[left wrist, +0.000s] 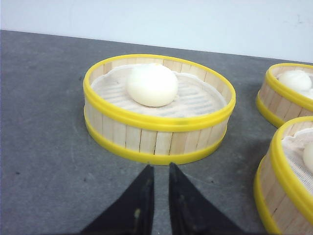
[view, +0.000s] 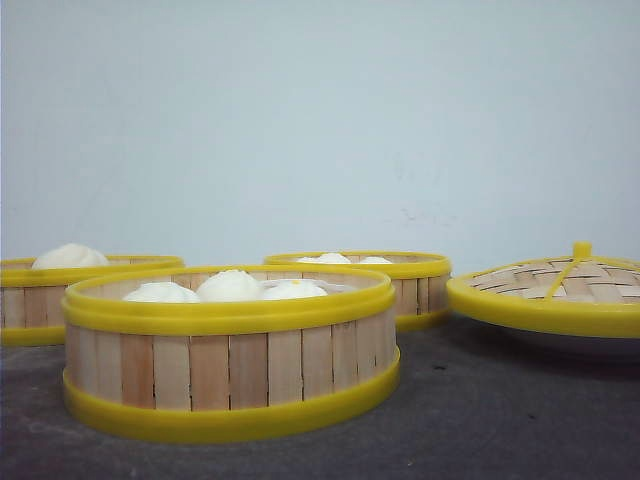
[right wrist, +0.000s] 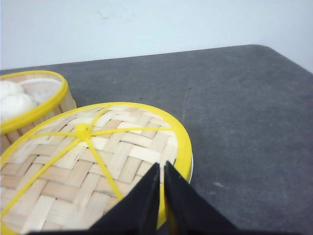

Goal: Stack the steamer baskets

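Observation:
Three steamer baskets stand on the dark table, each with white buns inside: one close in front (view: 230,370), one at the far left (view: 40,305), one behind (view: 410,280). In the left wrist view my left gripper (left wrist: 160,169) hovers low just short of the wall of a basket (left wrist: 156,137) that holds one bun (left wrist: 151,84); its jaws are nearly together with nothing between them. Parts of two other baskets (left wrist: 281,105) (left wrist: 276,196) show beside it. My right gripper (right wrist: 162,166) is shut above the rim of the woven lid (right wrist: 73,171). Neither gripper shows in the front view.
The domed woven lid (view: 560,285) with its yellow knob rests on a white plate (view: 580,345) at the right. A basket with buns (right wrist: 44,105) stands just beyond the lid. The table's rounded far corner (right wrist: 274,51) lies to the right. A pale wall rises behind.

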Robot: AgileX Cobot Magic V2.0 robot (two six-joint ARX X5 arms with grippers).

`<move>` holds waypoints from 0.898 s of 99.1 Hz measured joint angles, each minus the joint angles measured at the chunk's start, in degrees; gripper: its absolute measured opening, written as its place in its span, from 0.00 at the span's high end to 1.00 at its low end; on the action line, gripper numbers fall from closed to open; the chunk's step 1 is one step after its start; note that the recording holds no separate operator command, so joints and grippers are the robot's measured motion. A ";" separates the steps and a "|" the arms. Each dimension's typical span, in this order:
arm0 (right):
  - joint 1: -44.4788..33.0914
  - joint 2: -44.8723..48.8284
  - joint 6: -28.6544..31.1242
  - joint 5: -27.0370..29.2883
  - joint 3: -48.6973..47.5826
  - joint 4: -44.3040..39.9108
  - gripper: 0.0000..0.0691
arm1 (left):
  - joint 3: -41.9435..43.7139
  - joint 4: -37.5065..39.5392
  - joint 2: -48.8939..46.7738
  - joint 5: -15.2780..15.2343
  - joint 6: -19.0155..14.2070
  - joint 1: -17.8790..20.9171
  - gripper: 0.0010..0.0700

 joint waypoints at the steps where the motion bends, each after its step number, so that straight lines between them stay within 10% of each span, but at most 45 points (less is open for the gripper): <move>1: 0.00 0.00 0.13 0.00 0.00 0.00 0.99 | 0.00 0.00 0.00 0.00 -0.07 0.00 0.97; 89: 0.00 2.40 10.67 0.07 6.62 0.26 0.99 | 3.63 0.35 0.35 0.46 -9.40 0.00 0.98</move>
